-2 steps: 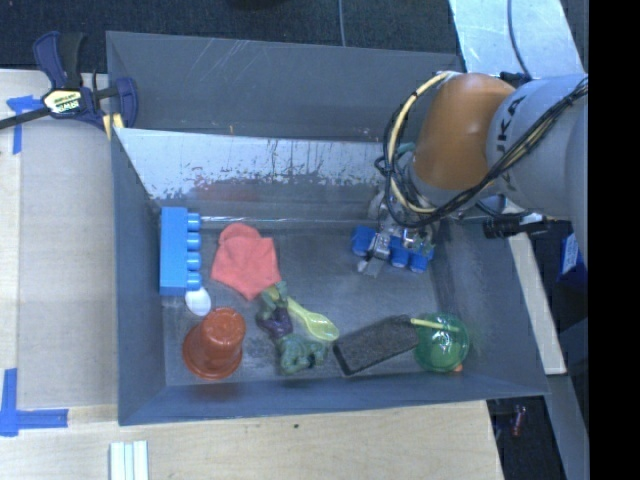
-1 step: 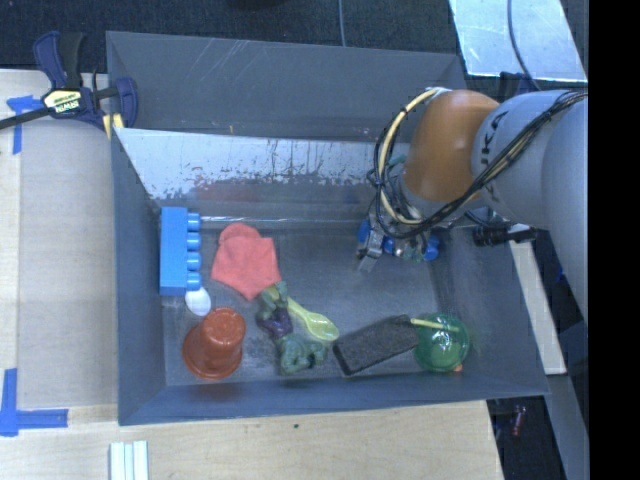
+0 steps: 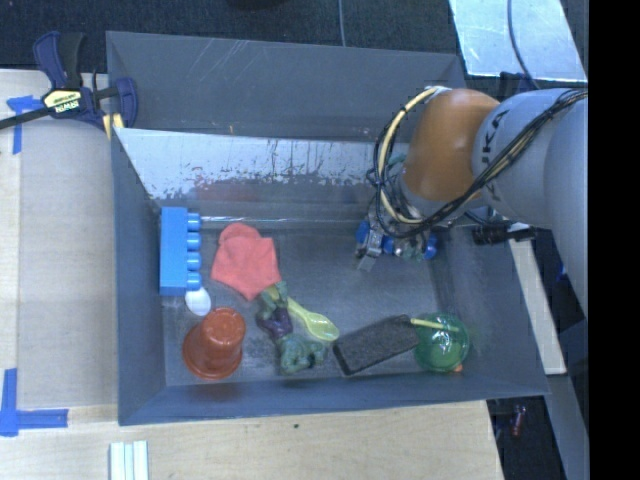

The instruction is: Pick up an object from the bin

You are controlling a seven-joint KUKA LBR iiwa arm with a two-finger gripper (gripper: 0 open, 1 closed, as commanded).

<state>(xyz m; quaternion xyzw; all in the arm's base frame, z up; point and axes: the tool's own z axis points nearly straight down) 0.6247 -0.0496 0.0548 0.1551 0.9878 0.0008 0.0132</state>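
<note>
My gripper hangs over the bare floor in the right half of the bin, below the orange wrist cover, with nothing seen between its fingers. Nearest to it lie a dark grey rectangular sponge-like block and a green round toy with a yellow-green stem, both along the front wall below the gripper. A red crumpled cloth lies to the gripper's left, well apart from it.
A blue toy brick stands along the left wall with a small white piece at its foot. An orange-red cup sits front left. A tangle of purple and green toy plants lies beside it.
</note>
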